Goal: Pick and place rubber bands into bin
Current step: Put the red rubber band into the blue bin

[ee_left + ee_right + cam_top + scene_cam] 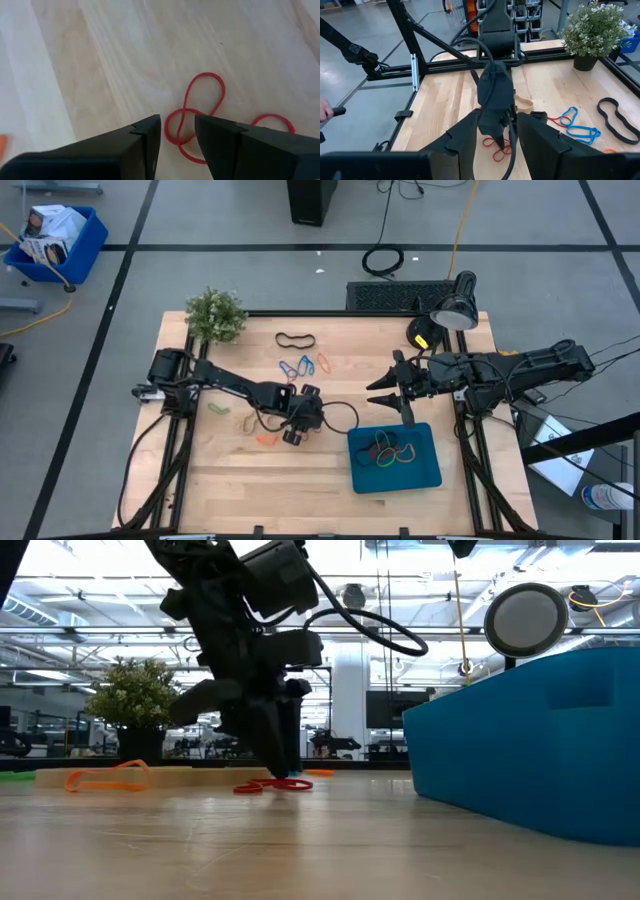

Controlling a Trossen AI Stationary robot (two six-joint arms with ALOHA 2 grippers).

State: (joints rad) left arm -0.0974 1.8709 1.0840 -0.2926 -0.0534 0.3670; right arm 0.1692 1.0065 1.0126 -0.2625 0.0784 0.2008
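Observation:
My left gripper (pixel 296 428) points down at the middle of the table and is open. In the left wrist view its fingertips (pixel 177 136) stand on either side of one loop of a twisted red rubber band (pixel 199 107) that lies flat on the wood. The low view shows the same band (pixel 272 784) under the fingers. The teal bin (pixel 432 472) stands to the right of it and holds several bands (pixel 392 450). My right gripper (pixel 388 385) is open and empty, hovering just beyond the bin's far edge. Other bands lie loose: black (pixel 295 340), blue and orange (pixel 302 366), green (pixel 218 409), tan (pixel 246 423), orange (pixel 265 439).
A potted plant (pixel 215 315) stands at the table's far left corner. A black desk lamp (pixel 455 308) and a yellow object (pixel 420 332) stand at the far right. A black cable (pixel 340 415) loops from my left wrist toward the bin.

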